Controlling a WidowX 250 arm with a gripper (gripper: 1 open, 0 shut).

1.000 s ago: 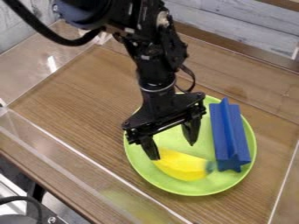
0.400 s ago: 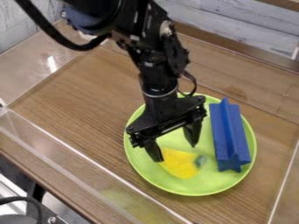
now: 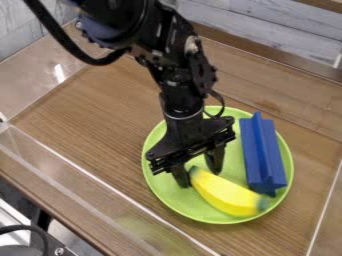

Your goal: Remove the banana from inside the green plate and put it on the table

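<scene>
Clear wall: a transparent acrylic wall (image 3: 60,185) runs along the left and near edges of the scene, catching pale reflections.
Table: the brown wood-grain tabletop (image 3: 94,110) spreads from the left side toward the centre and carries the plate.
Arm: the black robot arm (image 3: 154,45) comes in from the upper left and slants down toward the plate, its wrist pointing steeply downward.
Gripper: the black two-fingered gripper (image 3: 198,170) hangs over the left-centre part of the plate, right at the upper-left end of the banana.
Fingers: the two dark fingers (image 3: 175,170) stand moderately apart, one on either side of the banana's near end; whether they actually press on the fruit cannot be told from this view.
Plate: the large round lime-green plate (image 3: 167,180) with a slight raised rim lies flat on the table at lower centre-right.
Banana: the small curved yellow plastic toy banana (image 3: 227,196) lies inside the plate, in its lower half, stretching from the gripper down toward the right.
Block: a blue ridged block (image 3: 263,152) lies lengthwise in the right part of the plate, just beside the banana's far end.
</scene>
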